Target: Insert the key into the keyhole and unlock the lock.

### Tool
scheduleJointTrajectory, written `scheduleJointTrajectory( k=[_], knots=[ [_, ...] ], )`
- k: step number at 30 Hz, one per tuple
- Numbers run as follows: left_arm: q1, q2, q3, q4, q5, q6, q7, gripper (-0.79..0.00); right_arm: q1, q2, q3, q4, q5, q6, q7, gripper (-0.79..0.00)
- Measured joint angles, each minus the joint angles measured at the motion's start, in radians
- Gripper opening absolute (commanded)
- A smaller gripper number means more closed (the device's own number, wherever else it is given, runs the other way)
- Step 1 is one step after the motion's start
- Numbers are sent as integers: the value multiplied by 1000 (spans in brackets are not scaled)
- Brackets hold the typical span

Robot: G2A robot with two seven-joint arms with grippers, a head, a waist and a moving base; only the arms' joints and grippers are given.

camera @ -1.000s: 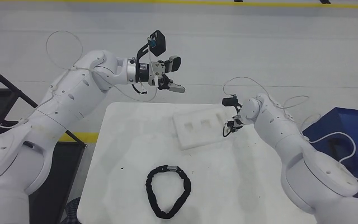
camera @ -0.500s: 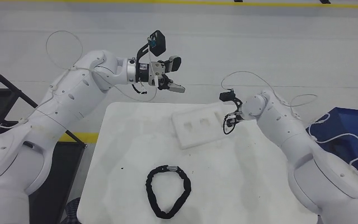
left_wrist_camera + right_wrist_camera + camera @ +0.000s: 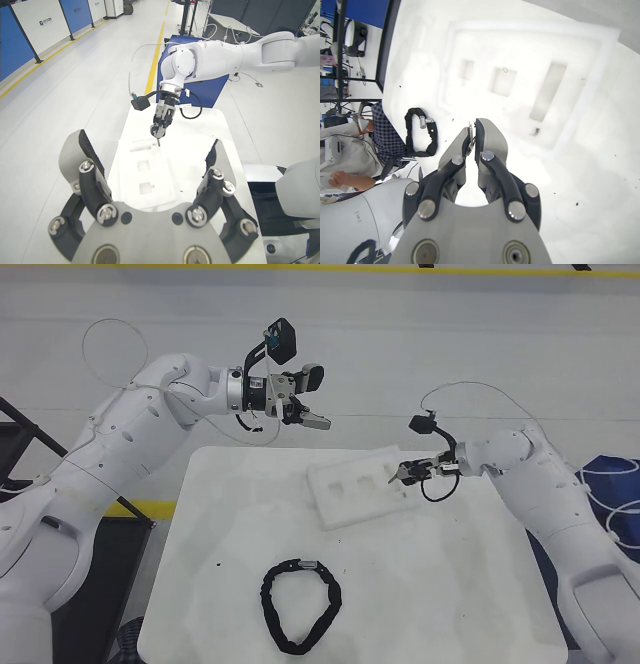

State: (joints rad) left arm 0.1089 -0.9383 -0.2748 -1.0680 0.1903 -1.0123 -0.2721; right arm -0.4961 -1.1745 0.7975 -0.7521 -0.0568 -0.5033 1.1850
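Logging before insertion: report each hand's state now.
Left hand: open, empty.
Right hand: closed on the key.

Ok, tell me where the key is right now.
In the top view, the key is pinched in the right hand, over the right end of the white foam tray, far from the chain lock.

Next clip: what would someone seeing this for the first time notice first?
The right tool is shut on a small key, held tip-down just above the white foam tray at the table's far side. A black chain lock lies in a closed loop nearer the robot, and the left tool hangs open, raised past the table's far edge.
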Motion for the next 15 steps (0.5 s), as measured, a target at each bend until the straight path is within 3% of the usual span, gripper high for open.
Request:
scheduleJointTrajectory(
  k=[7,15],
  knots=[
    [0,0,0,0,0,0,0,0,-240,118,248,-311,106,57,-4,-785],
    [0,0,0,0,0,0,0,0,-446,180,434,-528,204,78,28,-785]
  ],
)
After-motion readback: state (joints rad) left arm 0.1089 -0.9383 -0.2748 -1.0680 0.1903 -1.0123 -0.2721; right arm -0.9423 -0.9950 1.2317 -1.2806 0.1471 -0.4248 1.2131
